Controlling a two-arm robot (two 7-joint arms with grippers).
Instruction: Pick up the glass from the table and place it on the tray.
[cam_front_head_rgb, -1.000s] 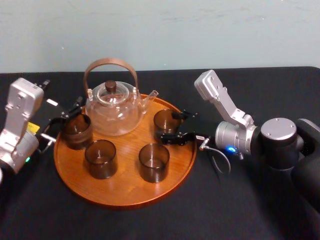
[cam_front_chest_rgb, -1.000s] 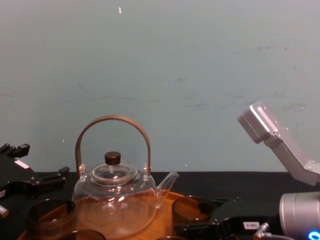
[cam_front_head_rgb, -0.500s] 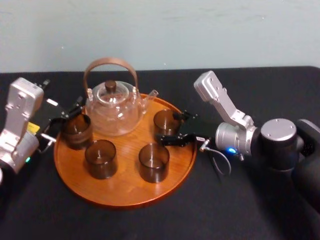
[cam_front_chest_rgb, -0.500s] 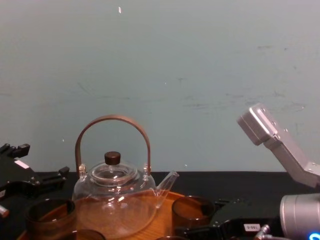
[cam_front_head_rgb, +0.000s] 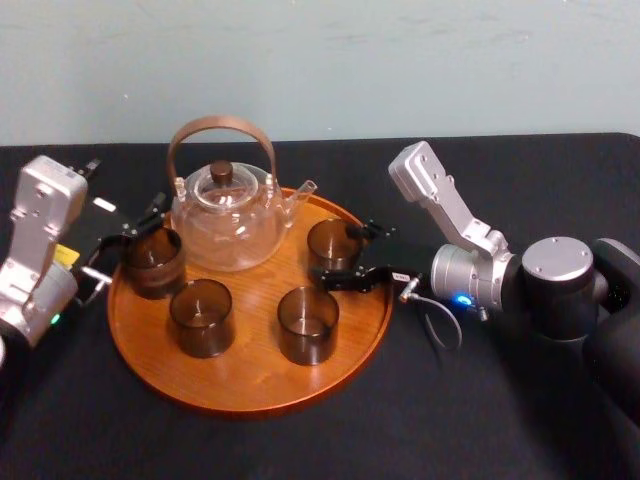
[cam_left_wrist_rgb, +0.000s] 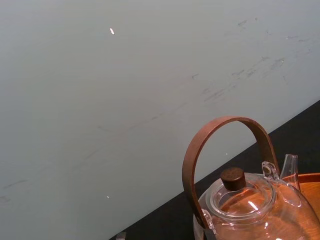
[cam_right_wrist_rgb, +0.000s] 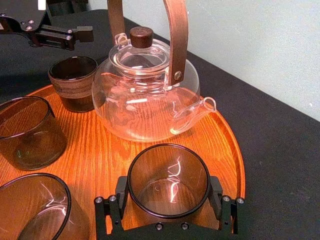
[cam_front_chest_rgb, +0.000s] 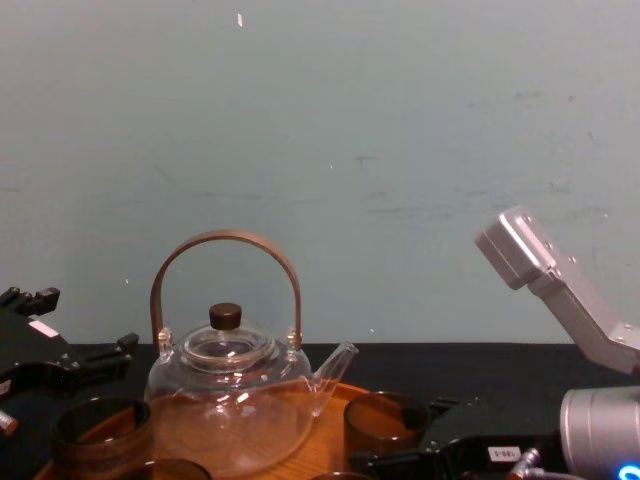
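Placement step, judged nearly complete: the right gripper (cam_front_head_rgb: 338, 254), beside the spout of the teapot (cam_front_head_rgb: 225, 215), is open around the glass (cam_front_head_rgb: 330, 238) standing on the tray (cam_front_head_rgb: 250, 380), so the next move calls for withdrawing clear; the left gripper (cam_front_head_rgb: 125, 245) hangs spread at the teapot's opposite side.

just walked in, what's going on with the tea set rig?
The right hand is around the glass, which stands upright on the tray, right of the teapot. The left hand is at the back-left glass, also on the tray. Nothing is lifted.
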